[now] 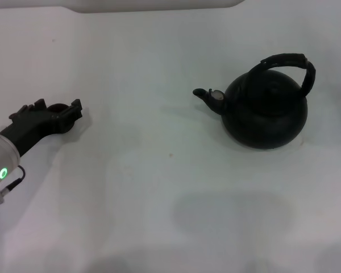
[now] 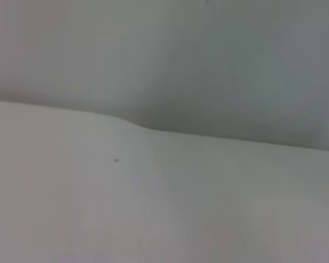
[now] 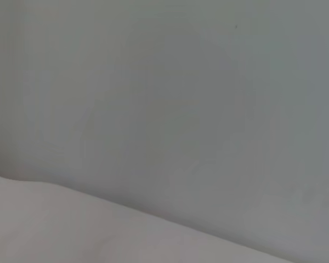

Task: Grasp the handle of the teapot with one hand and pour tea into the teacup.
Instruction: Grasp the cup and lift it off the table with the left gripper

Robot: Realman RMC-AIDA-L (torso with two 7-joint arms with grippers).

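Upright on the white counter (image 1: pixel 159 199), over toward the robot's right in the head view: the teapot (image 1: pixel 265 114), round and matte black, untouched. Arching over its top, the thick black handle (image 1: pixel 284 61), leaning a little to the right side, with nothing gripping it. Short curved spout (image 1: pixel 202 93) pointing toward the robot's left, a small pale mark (image 1: pixel 217 96) just at its base. Soft shadow under the pot's belly. Well apart from the pot, far over on the left side of the counter: the left tool (image 1: pixel 59 111), black, low over or on the surface, aimed roughly toward the pot. Open. Nestled at its front end, a dark rounded shape (image 1: pixel 58 106), too dark to separate from the tool or to name with any certainty. Behind the tool, the grey sleeve of the left arm (image 1: pixel 5 151), with a lit green light (image 1: pixel 3 173) and a thin looped cable (image 1: pixel 10 183) just beside it. Midway between tool and pot, slightly nearer the robot, a tiny speck (image 1: pixel 170 153) on the counter. From the left wrist view, only bare counter (image 2: pixel 153 208) meeting a pale grey wall (image 2: pixel 208 66), plus one small dark speck (image 2: pixel 116 160). From the right wrist view, much the same: grey wall (image 3: pixel 181 109) above a slanting strip of counter (image 3: pixel 71 230). Right tool out of sight in every view.
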